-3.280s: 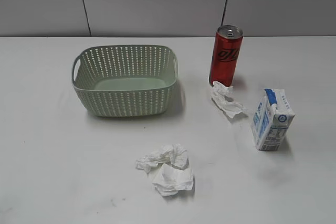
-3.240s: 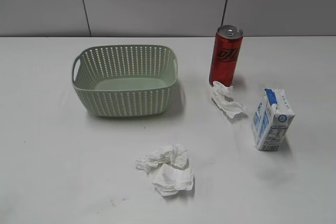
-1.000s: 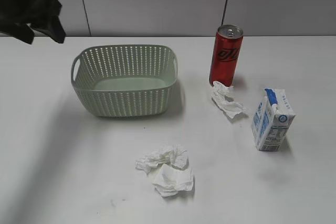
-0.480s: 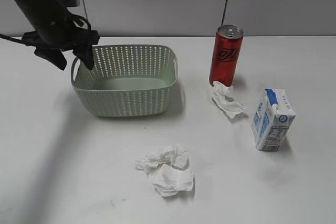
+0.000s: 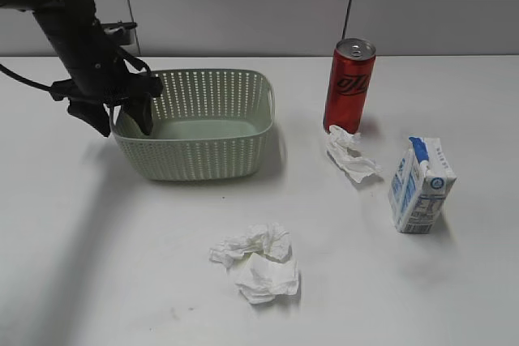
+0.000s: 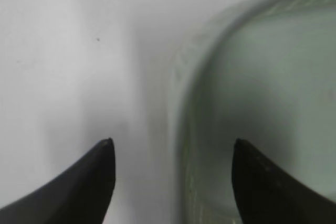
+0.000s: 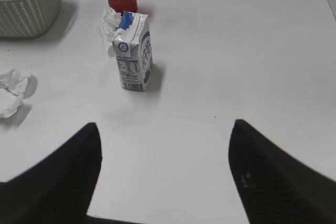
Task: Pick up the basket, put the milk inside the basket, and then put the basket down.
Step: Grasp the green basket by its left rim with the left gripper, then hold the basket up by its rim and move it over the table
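Left claw [image 5: 122, 119] spread, straddling the basket [image 5: 203, 123] left wall, upper left of frame.
Risk: thin rim slips or basket tips on lift. Milk [image 5: 420, 185] stands lower right; right claw [image 7: 163, 145] spread, empty.

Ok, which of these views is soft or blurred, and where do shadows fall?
Left wrist view: blurred throughout, the basket rim smeared, only the dark fingertips fairly distinct. Exterior view: sharp, with a soft shadow of the left arm on the table under the left gripper. Right wrist view: sharp on the milk, fingers dark and soft-edged.
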Robot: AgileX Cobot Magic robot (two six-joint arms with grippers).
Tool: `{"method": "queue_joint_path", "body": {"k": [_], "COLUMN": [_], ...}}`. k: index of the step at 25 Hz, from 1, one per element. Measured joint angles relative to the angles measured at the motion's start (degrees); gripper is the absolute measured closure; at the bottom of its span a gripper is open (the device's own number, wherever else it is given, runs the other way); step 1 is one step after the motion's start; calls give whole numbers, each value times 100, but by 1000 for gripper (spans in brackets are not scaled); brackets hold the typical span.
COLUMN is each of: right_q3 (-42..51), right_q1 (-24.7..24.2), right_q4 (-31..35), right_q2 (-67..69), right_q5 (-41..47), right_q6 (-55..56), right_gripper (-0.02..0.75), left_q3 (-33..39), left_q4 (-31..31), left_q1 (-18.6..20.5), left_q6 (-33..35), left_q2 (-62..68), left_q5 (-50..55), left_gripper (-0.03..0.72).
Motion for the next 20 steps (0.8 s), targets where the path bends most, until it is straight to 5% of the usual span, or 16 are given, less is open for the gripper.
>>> {"method": "queue_joint_path", "body": {"k": [4,10,20], "right_q3": [0,0,0], "right_q1": [0,0,0], "right_q4": [0,0,0], "right_q2": [0,0,0], "right_q5": [0,0,0], "right_q6": [0,0,0], "right_gripper": [167,167,167], "left_q3": [0,0,0], "left_q4": [-14,-228,-135], "left_q1": [0,0,-6], "left_q6": [-5,-16,-316], "left_q2": [4,6,-778], "left_q5": [-17,-38,432], "left_gripper": [326,667,688]}}
